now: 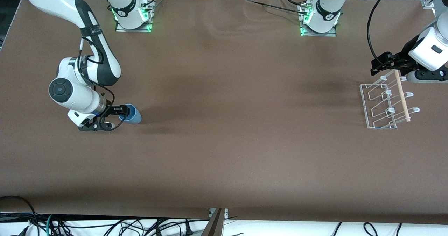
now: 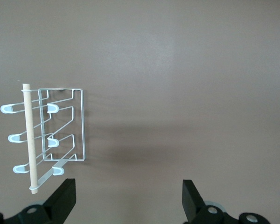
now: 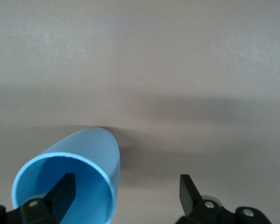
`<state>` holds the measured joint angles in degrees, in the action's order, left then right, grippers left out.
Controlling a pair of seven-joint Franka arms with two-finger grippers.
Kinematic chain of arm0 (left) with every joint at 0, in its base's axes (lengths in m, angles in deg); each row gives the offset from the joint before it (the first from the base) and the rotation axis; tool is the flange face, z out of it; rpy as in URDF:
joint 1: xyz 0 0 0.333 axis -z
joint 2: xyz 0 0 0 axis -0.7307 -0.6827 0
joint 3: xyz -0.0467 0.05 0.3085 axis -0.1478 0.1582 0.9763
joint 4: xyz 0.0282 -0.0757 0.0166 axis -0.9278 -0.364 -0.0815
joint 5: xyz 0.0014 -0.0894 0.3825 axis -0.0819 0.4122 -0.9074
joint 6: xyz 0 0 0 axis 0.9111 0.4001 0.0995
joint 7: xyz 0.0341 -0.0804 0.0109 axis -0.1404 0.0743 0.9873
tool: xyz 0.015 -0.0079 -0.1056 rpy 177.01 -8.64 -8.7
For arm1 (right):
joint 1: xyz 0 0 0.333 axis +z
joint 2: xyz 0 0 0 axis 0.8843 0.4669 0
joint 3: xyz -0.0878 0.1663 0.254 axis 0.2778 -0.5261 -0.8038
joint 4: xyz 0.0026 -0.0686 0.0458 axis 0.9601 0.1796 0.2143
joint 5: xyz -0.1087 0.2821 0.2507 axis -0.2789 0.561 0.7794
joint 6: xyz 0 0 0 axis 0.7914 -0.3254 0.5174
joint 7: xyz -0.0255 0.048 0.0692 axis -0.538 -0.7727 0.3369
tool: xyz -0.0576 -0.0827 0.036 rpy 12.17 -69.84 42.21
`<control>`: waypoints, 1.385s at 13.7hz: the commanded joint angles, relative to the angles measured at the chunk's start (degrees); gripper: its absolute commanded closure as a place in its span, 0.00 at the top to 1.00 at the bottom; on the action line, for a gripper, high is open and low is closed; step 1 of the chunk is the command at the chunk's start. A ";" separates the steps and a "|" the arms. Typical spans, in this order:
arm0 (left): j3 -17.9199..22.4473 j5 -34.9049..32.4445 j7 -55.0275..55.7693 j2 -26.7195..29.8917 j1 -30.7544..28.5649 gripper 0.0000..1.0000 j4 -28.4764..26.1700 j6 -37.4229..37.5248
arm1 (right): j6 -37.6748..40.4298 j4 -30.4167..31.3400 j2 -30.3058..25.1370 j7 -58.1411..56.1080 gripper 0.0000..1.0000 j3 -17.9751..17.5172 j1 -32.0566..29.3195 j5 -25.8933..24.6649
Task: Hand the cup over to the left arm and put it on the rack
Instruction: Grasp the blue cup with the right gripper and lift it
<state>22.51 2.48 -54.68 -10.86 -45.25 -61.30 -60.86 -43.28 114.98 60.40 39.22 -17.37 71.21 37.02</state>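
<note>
Cup: on desk, right arm's end. Right tool: wide, one finger inside the rim, wall between fingers. Left tool: wide, waits over rack, at 3 o'clock of cup in the front view.

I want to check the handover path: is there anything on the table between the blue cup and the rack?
Nothing visible. The cup sits at the right arm's end of the table, with one finger of the open right gripper inside its rim. Only bare brown table separates it from the rack, where the open left gripper waits above.
</note>
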 commanded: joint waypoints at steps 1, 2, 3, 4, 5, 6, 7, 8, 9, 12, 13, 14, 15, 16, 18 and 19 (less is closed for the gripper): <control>-0.13 -1.30 -0.94 -0.50 0.16 1.00 1.54 1.17 | -1.25 0.49 0.45 0.21 0.42 -0.57 -0.43 3.48; -0.13 -1.30 -0.94 -0.50 0.16 1.00 1.54 1.17 | -1.25 0.31 0.98 0.21 0.31 -0.57 -0.34 4.19; -0.13 -1.30 -0.94 -0.50 0.16 1.00 1.54 1.17 | -1.25 0.14 1.42 -0.05 0.22 -0.57 -0.34 4.20; -0.13 -1.30 -0.94 -0.50 0.24 1.00 1.54 1.17 | -1.25 -0.21 1.77 -0.40 0.10 -0.57 -0.34 4.20; -0.13 -1.30 -0.94 -0.50 0.16 1.00 1.54 1.17 | -1.16 -0.83 2.03 -0.58 0.00 -0.75 -0.34 4.20; -0.13 -1.38 -0.94 -0.50 0.16 1.00 1.54 1.17 | -1.16 -1.18 2.12 -0.58 0.00 -1.45 -0.34 4.20; -0.13 -1.30 -0.94 -0.50 0.16 1.00 1.54 1.17 | -1.16 -1.71 2.12 -0.41 0.00 -1.54 -0.34 4.20; -0.13 -1.30 -0.94 -0.50 0.24 1.00 1.54 1.17 | -1.16 -2.23 2.12 -0.32 0.00 -1.80 -0.34 4.37; -0.13 -1.30 -0.94 -0.50 0.24 1.00 1.54 1.17 | -0.98 -2.85 2.12 -0.32 0.00 -2.15 -0.34 5.07; -0.13 -1.12 -0.85 -0.50 0.24 1.00 1.54 1.17 | 1.81 -8.19 2.04 -0.41 0.00 -4.60 -0.25 10.16; -0.31 -1.12 -0.85 -0.50 0.50 1.00 1.63 1.26 | 4.62 -11.26 2.21 -0.41 0.00 -5.57 -0.08 11.91; -1.53 -1.73 -0.76 -1.29 1.64 1.00 2.50 2.04 | 6.99 -14.51 2.65 0.03 0.00 -6.37 0.44 14.54; -2.41 -1.65 -0.68 -3.38 2.00 1.00 4.51 4.49 | 8.93 -17.76 3.61 1.95 0.00 -6.55 1.84 17.53; -2.68 -1.13 -0.50 -4.80 2.09 1.00 6.88 6.60 | 9.91 -20.58 4.66 4.75 0.00 -6.64 3.25 19.99; -2.77 0.36 -0.85 -6.21 2.00 1.00 7.87 8.11 | 9.92 -25.16 6.77 10.99 0.00 -6.64 6.67 21.42; -2.77 2.63 -0.76 -6.39 2.00 1.00 7.78 8.46 | 9.92 -27.87 8.18 14.24 0.00 -6.73 8.43 21.42</control>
<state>19.51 2.93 -54.77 -14.59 -43.17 -57.10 -55.05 -34.50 94.13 63.95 48.13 -24.19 76.78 57.15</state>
